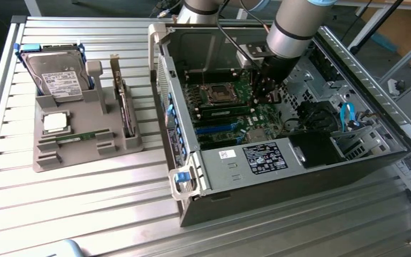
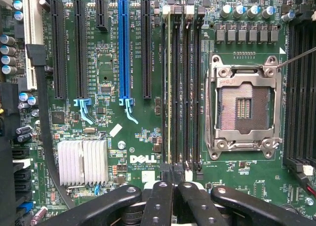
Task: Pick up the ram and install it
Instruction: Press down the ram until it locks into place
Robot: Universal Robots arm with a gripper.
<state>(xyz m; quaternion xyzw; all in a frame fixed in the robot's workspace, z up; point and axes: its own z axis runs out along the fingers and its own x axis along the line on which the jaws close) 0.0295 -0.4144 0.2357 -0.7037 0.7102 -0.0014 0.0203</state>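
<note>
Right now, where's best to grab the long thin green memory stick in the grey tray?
Probably mid-length on the long thin green memory stick, pinching across its long sides from straight above: raised blocks of the grey tray flank both ends, leaving its top free.

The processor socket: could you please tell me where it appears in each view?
Exterior view: the processor socket sits on the motherboard inside the open case, beside the arm.
Wrist view: processor socket between two banks of memory slots.
Shared landmark: the blue expansion slot.
</note>
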